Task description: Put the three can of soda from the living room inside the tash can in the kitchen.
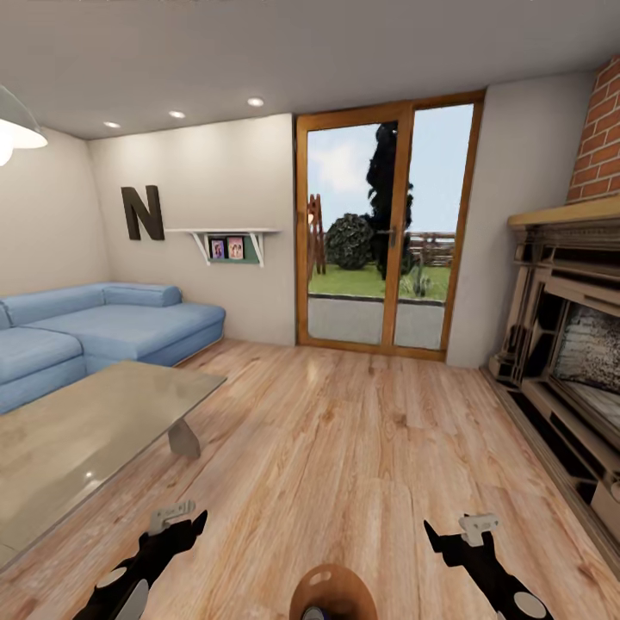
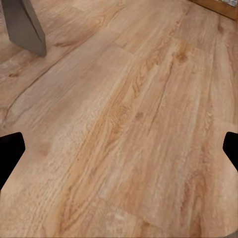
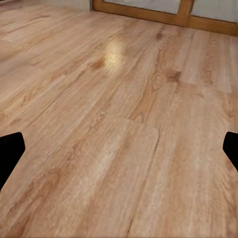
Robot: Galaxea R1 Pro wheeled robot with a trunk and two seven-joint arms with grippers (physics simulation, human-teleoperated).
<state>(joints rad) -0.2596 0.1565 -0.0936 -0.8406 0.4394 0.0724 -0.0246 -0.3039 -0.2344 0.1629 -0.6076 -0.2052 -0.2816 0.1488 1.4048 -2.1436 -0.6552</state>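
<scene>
A: How much open room is there?

B: Plenty. The wood floor (image 1: pixel 344 430) runs bare from the robot to the glass door (image 1: pixel 386 226) in the far wall. On the left the glass worktop (image 1: pixel 77 430) reaches in, its near corner and grey leg (image 1: pixel 183 439) edging the free strip; behind it the blue sofa (image 1: pixel 103 327) sits in the corner under the dark letter N (image 1: pixel 143 213) and a small wall shelf (image 1: pixel 226 241). On the right the fireplace (image 1: pixel 568 344), brick above its mantel, lines the wall.

A: And the bin?

B: The trash can (image 1: pixel 331 592) is at the bottom middle of the head view, between the two arms and close to the robot. Its round mouth faces up, long axis upright, and the inside is shiny brown-copper. Something small and dark lies inside at the frame edge; I cannot tell what it is.

A: The claws?

B: The left claw (image 1: pixel 176 525) and right claw (image 1: pixel 452 532) hang low over the floor, either side of the can. In the left wrist view the fingertips (image 2: pixel 11 151) sit at opposite edges with bare planks between, so the jaws are apart, holding nothing. The right wrist view is the same: fingertips (image 3: pixel 11 151) wide apart over bare floor, the door's wooden frame (image 3: pixel 163 15) beyond.
</scene>
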